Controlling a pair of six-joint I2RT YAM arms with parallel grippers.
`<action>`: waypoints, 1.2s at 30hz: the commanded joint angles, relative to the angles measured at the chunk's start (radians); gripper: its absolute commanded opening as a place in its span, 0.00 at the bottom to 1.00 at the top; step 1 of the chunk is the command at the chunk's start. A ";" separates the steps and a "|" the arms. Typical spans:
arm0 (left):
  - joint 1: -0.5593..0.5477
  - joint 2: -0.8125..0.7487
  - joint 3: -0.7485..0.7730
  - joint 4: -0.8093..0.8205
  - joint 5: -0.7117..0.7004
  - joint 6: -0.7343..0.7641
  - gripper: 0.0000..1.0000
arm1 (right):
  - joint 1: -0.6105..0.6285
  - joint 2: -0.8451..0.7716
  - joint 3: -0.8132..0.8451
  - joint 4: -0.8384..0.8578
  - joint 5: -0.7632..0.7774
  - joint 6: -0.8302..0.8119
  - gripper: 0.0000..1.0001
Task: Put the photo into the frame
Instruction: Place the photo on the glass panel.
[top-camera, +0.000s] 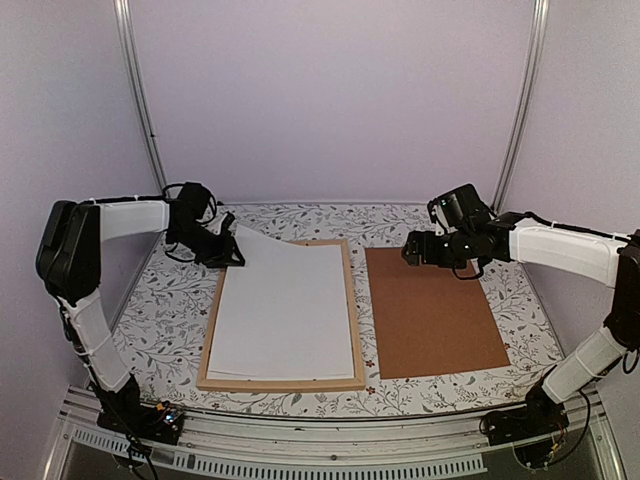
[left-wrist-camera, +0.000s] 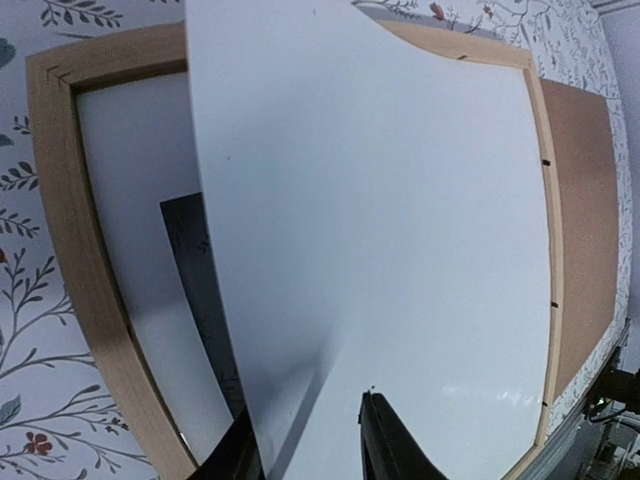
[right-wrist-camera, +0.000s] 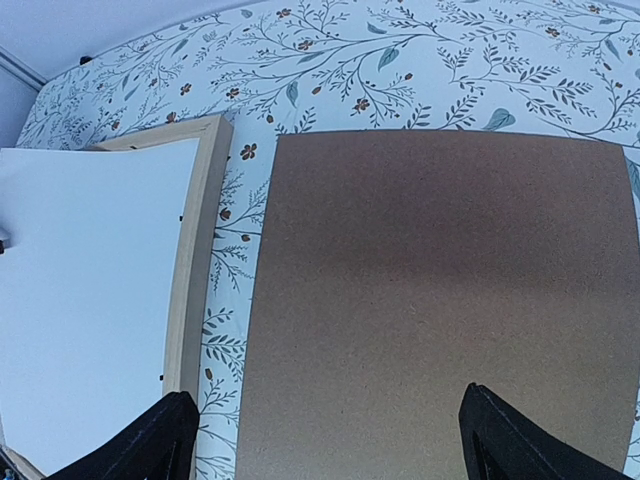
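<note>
Pale wood frame (top-camera: 280, 383) flat on floral table (top-camera: 160, 310). We see photo (top-camera: 285, 310) lying white side up inside frame, its far-left corner curled up above frame's far-left corner. Left gripper (top-camera: 228, 255) at that raised corner, sheet edge between its fingers; we cannot tell whether they pinch it. Right gripper (top-camera: 412, 250) right of frame, over brown backing board (top-camera: 435, 315), jaws wide apart, holding nothing.

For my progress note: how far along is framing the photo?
Done: the photo, white back up, lies mostly inside the frame. In hand: the left gripper, jaws apart, is at its raised far corner. Remaining: flatten that corner; the brown board lies beside, under the open right gripper.
</note>
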 joint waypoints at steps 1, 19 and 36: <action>-0.008 0.025 0.026 -0.027 -0.046 0.006 0.33 | -0.006 0.016 -0.006 0.017 0.006 0.006 0.95; -0.013 0.007 0.037 -0.065 -0.223 0.004 0.39 | -0.006 0.035 -0.005 0.022 0.011 0.004 0.95; -0.125 -0.138 -0.003 0.075 -0.374 -0.004 0.46 | -0.007 0.026 -0.030 0.035 0.023 0.012 0.95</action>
